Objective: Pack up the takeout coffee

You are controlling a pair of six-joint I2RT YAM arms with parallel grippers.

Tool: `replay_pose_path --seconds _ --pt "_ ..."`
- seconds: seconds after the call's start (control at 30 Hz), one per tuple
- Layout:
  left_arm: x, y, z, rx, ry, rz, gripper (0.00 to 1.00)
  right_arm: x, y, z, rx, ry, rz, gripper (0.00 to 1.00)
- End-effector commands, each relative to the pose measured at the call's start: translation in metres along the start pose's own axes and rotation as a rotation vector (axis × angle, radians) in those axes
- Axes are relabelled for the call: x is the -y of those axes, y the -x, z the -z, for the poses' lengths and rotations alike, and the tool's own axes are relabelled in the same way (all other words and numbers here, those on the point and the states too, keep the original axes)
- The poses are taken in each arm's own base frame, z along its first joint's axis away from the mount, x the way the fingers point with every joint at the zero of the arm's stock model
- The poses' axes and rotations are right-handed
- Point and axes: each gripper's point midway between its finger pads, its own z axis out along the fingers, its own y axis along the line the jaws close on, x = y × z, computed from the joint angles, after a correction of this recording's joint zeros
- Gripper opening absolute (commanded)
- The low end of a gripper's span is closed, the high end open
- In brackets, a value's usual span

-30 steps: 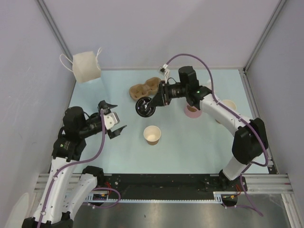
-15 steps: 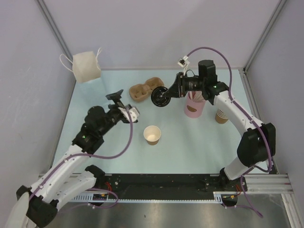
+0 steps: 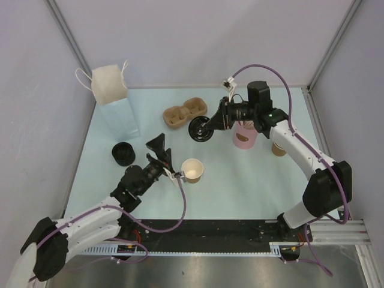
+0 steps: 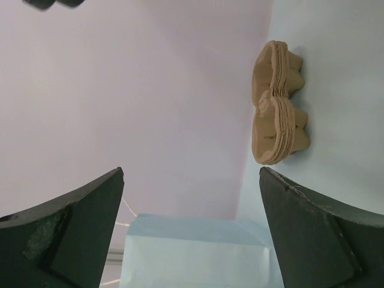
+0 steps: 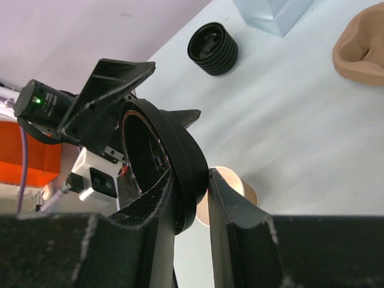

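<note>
- Near the middle of the pale blue surface [image 3: 240, 180], the tan paper cup [image 3: 192, 170] stands upright with its mouth open and its cream inner wall showing.
- Over on the left, the left claw [image 3: 170, 159] is spread wide, with nothing between its fingers. Its tips are well above the surface, to the left of the cup; neither touches the cup.
- From the left wrist camera, the two dark fingers [image 4: 72, 234] stand far apart. Between them only the stack of brown pulp cup carriers [image 4: 279, 105], the pale paper bag [image 4: 192, 252] and the far wall show.
- Farther back, the right claw [image 3: 207, 126] is narrowed onto the round black lid [image 3: 198, 131], pinching its rim. The lid is tipped on edge, not flat.
- Seen from the right wrist, the lid [image 5: 180, 162] sits clamped between both fingers, and part of the cup [image 5: 231, 183] shows beyond it.
- Lid and cup are apart; the lid is behind the cup, toward the back wall, and the cup has no lid on it.
- At the left, a stack of black lids [image 3: 123, 153] rests on the surface near the bag's foot.
- Just right of the held lid stands a pink cup [image 3: 243, 138], and a stack of nested tan cups [image 3: 278, 147] stands farther right, partly behind the right arm.
</note>
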Motion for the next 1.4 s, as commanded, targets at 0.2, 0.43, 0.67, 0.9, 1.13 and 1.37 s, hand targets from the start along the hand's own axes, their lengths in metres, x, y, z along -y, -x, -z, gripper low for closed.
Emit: replay_pose_path --seconds 0.2,0.43,0.67,0.9,1.13,1.37 --pt "-0.038 0.047 0.028 0.218 0.292 -0.297 0.99 -0.006 -0.028 -0.038 -0.078 -0.007 0.087 0.27" --pt "-0.039 0.056 0.038 0.264 0.333 -0.341 0.99 -0.003 -0.041 -0.056 -0.108 -0.030 0.109 0.27" --pt "-0.005 0.066 0.038 0.337 0.251 -0.438 0.99 -0.013 -0.049 -0.064 -0.132 -0.012 0.133 0.27" --pt "0.004 0.065 0.033 0.336 0.209 -0.465 0.99 -0.018 -0.054 -0.068 -0.149 -0.006 0.154 0.27" --pt "0.016 0.065 0.034 0.346 0.172 -0.474 0.88 -0.024 -0.065 -0.077 -0.177 0.005 0.171 0.27" --pt "0.033 0.065 0.036 0.362 0.122 -0.513 0.73 -0.025 -0.069 -0.083 -0.198 0.006 0.183 0.28"
